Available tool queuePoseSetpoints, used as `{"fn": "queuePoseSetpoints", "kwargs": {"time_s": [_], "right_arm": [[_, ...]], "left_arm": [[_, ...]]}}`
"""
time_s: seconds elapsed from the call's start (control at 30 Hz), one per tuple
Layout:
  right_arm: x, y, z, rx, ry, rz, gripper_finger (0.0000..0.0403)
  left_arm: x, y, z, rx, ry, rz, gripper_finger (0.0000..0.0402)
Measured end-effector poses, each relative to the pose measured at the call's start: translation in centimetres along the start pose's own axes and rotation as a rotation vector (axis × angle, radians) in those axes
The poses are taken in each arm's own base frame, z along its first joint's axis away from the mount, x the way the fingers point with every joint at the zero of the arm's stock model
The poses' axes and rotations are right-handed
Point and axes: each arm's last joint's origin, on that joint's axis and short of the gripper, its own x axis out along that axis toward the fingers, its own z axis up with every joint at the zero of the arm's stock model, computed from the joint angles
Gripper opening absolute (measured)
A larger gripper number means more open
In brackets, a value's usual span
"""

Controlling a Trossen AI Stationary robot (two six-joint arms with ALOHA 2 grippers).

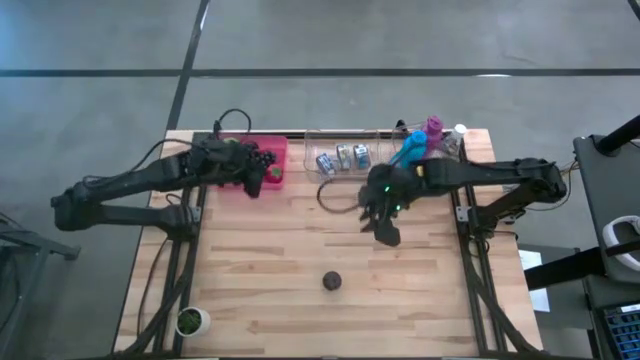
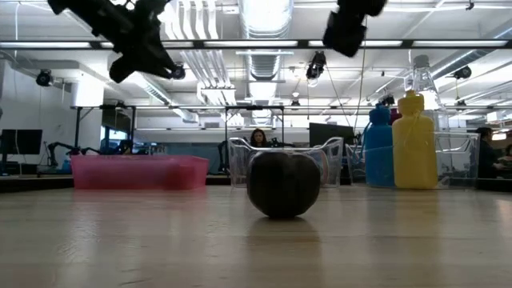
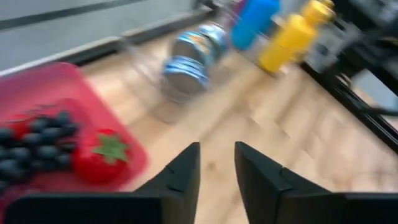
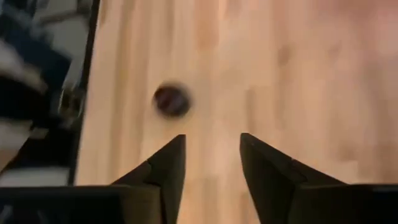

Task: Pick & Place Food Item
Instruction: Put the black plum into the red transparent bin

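From above, a dark round food item lies alone on the wooden counter, toward the near edge and about midway between the side edges. The right end effector hangs over the middle of the counter, well apart from the item and farther from the near edge. The left end effector is over the red bin at the far edge, near the left corner; the bin holds dark grapes and a red strawberry. A clear tray with cans sits along the far edge, and blue, purple and other bottles stand near the far right corner. A small white pot with a green plant stands at the near left corner. At counter height, the dark item rests on the wood in the foreground, with the red bin, the clear tray, a blue bottle and a yellow bottle behind it; both arms are up above the counter. In the left wrist view, the two fingers stand slightly apart with nothing between them, above bare wood beside the bin with its strawberry. In the right wrist view, the fingers are parted wider, empty, with the dark item on the wood beyond them.
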Motion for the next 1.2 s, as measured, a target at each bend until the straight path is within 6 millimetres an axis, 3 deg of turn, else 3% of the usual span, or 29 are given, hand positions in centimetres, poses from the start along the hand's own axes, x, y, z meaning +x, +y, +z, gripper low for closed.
{"fn": "queuePoseSetpoints", "kwargs": {"time_s": [0.2,0.43,0.7,0.93,1.2], "right_arm": [[4.5,0.8,-1.5,-0.013,0.188,0.119,0.0083],[9.7,-0.1,-2.8,-0.016,0.345,0.137,0.0014],[14.4,-0.3,-3.5,-0.073,0.406,0.298,0.0008],[18.2,0.6,-3.9,-0.125,0.366,0.391,0.0008],[21.2,0.4,-3.8,-0.141,0.333,0.477,0.0008]], "left_arm": [[-0.5,-2.7,-1.7,0.096,0.06,-0.131,0.0054],[-1.0,-4.1,-2.7,0.151,0.076,-0.185,0.0027],[-1.6,-4.3,-2.7,0.154,0.061,-0.216,0.0026],[-4.0,-4.8,-0.8,0.149,-0.03,-0.278,0.0026],[-5.8,-5.3,0.6,0.163,-0.098,-0.319,0.0026]]}}
